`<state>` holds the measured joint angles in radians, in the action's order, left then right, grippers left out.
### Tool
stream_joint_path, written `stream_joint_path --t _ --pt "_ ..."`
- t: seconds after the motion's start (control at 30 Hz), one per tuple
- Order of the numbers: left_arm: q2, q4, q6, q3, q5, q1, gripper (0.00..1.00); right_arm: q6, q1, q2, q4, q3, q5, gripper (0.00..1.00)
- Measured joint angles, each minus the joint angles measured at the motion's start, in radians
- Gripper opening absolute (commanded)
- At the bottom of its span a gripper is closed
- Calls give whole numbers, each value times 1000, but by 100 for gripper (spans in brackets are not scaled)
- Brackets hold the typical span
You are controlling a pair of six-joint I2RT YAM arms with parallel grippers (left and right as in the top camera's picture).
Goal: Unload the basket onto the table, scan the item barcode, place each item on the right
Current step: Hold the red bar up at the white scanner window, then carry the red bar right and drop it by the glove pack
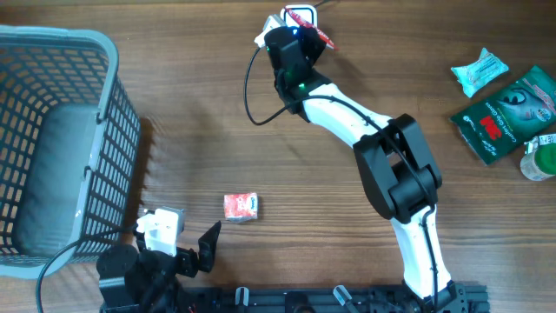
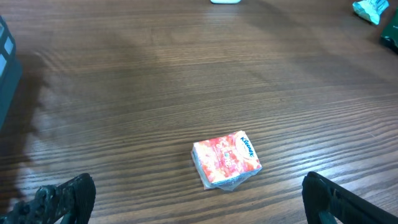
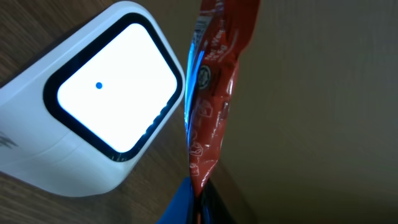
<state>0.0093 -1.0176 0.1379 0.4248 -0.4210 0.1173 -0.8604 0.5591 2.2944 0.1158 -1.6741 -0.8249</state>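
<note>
left gripper [image 1: 185, 233] lower left, jaws spread, empty | tissue pack [image 1: 241, 207] just ahead, apart from it | top centre: red sachet [image 3: 214, 93] likely light, limp, slick foil, best pinched at sealed end | right gripper [image 1: 300, 26] jaws pressed onto its lower end, sachet edge-on just beside scanner [image 3: 106, 93] window

left arm [image 1: 139, 271] low, left fingers [image 2: 62, 198] spread wide; right arm [image 1: 391, 165] stretched far forward, right fingers [image 3: 214, 208] clamped shut.
</note>
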Motion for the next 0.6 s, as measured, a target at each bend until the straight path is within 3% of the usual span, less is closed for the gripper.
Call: stream_joint_path --t 0.1,0.23,0.33,0.43,0.6 --pt "0 0 0 0 0 0 100 44 2 0 -48 -1 -58 4" --pt "0 0 0 0 0 0 100 138 -13 -6 -248 -2 -124 4" --pt "0 0 0 0 0 0 100 351 -69 -42 -509 -2 -124 4" --pt "0 -1 0 0 0 0 100 585 -198 -73 -716 -3 -40 4" --pt "0 0 0 0 0 0 100 857 -485 -73 -797 4 92 4"
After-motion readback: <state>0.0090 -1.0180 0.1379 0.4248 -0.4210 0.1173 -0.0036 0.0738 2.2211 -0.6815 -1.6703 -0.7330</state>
